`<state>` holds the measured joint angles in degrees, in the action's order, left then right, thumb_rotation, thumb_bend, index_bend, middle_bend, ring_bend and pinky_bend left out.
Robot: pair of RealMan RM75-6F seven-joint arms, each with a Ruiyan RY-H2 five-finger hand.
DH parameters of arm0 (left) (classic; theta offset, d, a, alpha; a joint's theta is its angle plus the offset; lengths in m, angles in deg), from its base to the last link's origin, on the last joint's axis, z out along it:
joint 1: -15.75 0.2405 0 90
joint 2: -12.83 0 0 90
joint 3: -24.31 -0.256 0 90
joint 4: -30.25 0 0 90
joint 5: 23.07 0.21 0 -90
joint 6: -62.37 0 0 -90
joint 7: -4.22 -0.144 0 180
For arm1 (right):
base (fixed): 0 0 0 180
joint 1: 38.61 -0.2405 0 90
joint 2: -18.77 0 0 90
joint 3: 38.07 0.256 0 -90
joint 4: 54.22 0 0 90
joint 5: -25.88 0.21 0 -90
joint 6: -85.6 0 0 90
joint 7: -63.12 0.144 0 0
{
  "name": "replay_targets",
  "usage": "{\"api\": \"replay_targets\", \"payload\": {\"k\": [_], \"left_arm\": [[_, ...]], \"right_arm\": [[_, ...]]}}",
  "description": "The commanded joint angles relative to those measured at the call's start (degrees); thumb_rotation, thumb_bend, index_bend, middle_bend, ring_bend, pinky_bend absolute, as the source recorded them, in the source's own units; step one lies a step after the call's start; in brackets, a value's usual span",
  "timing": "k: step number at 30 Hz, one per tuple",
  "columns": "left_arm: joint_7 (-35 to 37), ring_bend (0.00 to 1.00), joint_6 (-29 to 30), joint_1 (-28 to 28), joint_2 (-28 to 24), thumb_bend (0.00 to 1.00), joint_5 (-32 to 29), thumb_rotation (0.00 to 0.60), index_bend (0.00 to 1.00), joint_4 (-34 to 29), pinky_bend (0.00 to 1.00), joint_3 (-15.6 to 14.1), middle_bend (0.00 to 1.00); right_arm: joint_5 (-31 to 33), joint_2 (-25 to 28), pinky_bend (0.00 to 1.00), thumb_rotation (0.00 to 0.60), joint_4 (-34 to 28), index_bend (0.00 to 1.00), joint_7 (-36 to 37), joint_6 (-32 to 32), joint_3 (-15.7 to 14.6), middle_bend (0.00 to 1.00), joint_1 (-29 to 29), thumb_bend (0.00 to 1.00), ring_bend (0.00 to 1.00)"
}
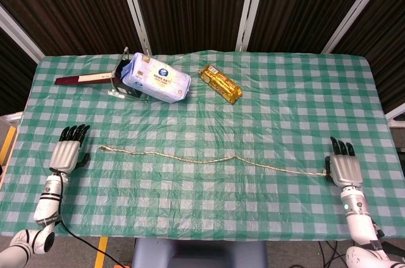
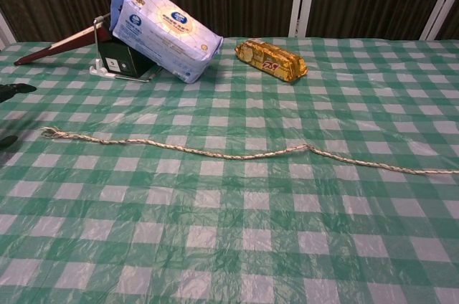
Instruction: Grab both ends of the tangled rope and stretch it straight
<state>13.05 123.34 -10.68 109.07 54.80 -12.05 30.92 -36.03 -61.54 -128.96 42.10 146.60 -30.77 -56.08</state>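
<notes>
The rope (image 1: 209,159) lies untangled across the middle of the checkered table (image 1: 285,110), nearly straight with one small kink near its centre, its frayed left end free on the cloth. The left hand (image 1: 65,152) rests well apart from that end, fingers spread and empty; the right hand (image 1: 345,168) sits at the other end (contact there cannot be told). To finish well, I judge both hands should lift clear without brushing the rope.
</notes>
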Motion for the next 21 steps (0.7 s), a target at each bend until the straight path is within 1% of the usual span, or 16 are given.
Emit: {"api": "replay_targets", "payload": {"k": [1, 7, 11, 13, 17, 21], "left_arm": [[1.2, 0.0, 0.2, 0.4, -0.8, 0.41, -0.2, 0.6, 0.0, -1.1, 0.02, 0.2, 0.02], [4.7, 0.0, 0.7, 1.0, -2.8, 0.41, 0.7, 0.6, 0.0, -4.8, 0.02, -0.3, 0.01], [5.1, 0.0, 1.5, 1.3, -4.0, 0.41, 1.3, 0.6, 0.0, -7.0, 0.02, -0.7, 0.01], [5.3, 0.0, 2.0, 1.5, -4.7, 0.41, 1.6, 0.6, 0.0, -8.3, 0.02, -0.8, 0.01], [7.6, 0.0, 2.3, 2.0, -7.8, 0.42, 2.7, 0.6, 0.0, -13.6, 0.02, -1.6, 0.0], [9.4, 0.0, 2.0, 2.5, -11.6, 0.41, 3.9, 0.6, 0.0, -19.7, 0.02, -2.8, 0.0]], "right_arm": [[0.7, 0.7, 0.0, 0.6, -0.7, 0.0, -0.4, -0.5, 0.0, 0.0, -0.2, 0.46, 0.0], [0.9, 1.6, 0.0, 0.6, -1.8, 0.0, -0.7, -1.5, -0.4, 0.0, -0.8, 0.37, 0.0], [0.7, 2.4, 0.0, 0.6, -3.0, 0.0, -1.1, -1.3, -0.7, 0.0, -0.9, 0.32, 0.0], [0.6, 2.8, 0.0, 0.6, -3.5, 0.0, -0.9, -0.8, -0.7, 0.0, -0.7, 0.31, 0.0], [0.0, 4.6, 0.0, 0.6, -4.9, 0.0, -0.9, 0.3, -1.2, 0.0, -0.2, 0.29, 0.0], [0.0, 6.2, 0.0, 0.6, -5.4, 0.0, -3.1, 1.0, -1.8, 0.0, -0.1, 0.25, 0.0]]}}
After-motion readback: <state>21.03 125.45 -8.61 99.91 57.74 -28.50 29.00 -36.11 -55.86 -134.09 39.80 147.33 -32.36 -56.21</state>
